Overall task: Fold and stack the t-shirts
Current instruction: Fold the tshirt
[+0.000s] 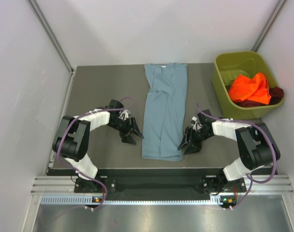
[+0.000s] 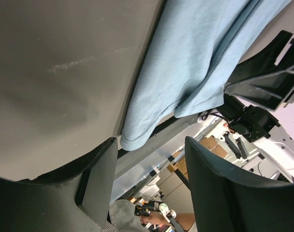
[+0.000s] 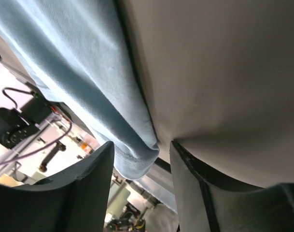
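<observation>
Blue-grey t-shirt [image 1: 163, 111] folded into a long strip mid-counter [image 1: 103, 87], near hem flanked on both sides.

Left end effector [image 1: 132, 133] open, jaws apart just beside the near left corner. Right end effector [image 1: 185, 142] also open, fingers [image 3: 84, 188] either side of the near right hem corner, not pinched. Orange t-shirt [image 1: 250, 87] and maroon t-shirt [image 1: 277, 93] bunched in the olive bin [image 1: 224, 92], far right.

The middle of the dark grey table top [image 1: 103, 87] is taken up by the long folded dusty blue-grey cloth t-shirt [image 1: 164, 111], laid from far to near. Bare table is left free on the far left and in a strip between that shirt and the olive-green plastic bin [image 1: 221, 89], by which the far right corner is blocked. The shirt's near end is closely flanked by the left gripper [image 1: 132, 135] and the right gripper [image 1: 187, 144].
</observation>
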Tool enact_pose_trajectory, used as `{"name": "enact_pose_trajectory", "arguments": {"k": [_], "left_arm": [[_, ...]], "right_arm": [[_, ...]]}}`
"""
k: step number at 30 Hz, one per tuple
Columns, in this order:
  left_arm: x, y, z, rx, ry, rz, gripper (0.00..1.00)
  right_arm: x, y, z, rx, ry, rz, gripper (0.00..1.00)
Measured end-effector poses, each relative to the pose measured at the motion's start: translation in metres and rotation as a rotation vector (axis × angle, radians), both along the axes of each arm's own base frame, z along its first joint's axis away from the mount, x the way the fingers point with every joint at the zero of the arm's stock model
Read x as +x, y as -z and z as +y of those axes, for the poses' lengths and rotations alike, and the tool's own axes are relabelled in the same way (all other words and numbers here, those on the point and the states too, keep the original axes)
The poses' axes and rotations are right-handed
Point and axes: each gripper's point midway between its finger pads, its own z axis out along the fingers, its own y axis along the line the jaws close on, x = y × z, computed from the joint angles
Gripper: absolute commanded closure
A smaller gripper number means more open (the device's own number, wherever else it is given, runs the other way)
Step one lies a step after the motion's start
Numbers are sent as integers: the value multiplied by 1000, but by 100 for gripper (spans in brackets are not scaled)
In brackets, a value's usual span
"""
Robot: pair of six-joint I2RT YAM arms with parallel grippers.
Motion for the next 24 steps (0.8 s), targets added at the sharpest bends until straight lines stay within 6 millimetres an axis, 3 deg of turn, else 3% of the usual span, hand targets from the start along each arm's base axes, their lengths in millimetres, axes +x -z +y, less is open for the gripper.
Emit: {"name": "enact_pose_trajectory", "arguments": {"k": [9,13,24], "left_arm": [[-3,-3,-7,-10,6,14,39],[-8,-2,-10,-11,16,25,39],[-21,9,-18,-4,32,63,40]], "right_arm": [[-29,2,22,11,-104,65,55],[-31,3,23,8,-110,71,60],[-34,5,21,19,-88,83,62]]}}
